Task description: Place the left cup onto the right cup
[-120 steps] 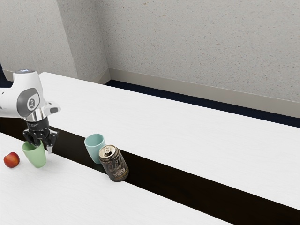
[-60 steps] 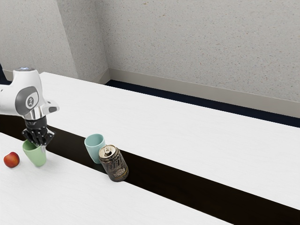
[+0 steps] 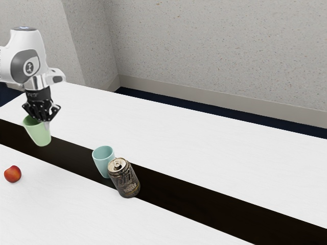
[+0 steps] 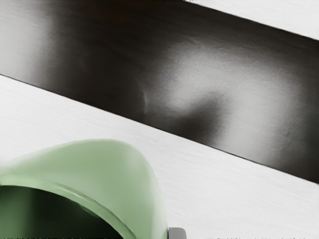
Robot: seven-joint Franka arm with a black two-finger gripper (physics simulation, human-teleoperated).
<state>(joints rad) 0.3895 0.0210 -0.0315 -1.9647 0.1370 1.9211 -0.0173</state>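
step: transport | hand (image 3: 41, 117) clamped on green cup (image 3: 39, 133), airborne, well apart from teal cup (image 3: 103, 160) | next: centre above teal cup, lower

A white desk (image 3: 214, 148) is crossed by a wide dark stripe (image 3: 204, 201) running slantwise. A brown drink can (image 3: 123, 177) stands upright with its pull-tab top showing, at the edge where the stripe meets the nearer white band. A red apple (image 3: 12, 174) lies on that nearer band toward the exterior view's left, well apart from the can. Behind the desk rise a speckled grey wall (image 3: 219, 46) and a pale baseboard (image 3: 230, 99).
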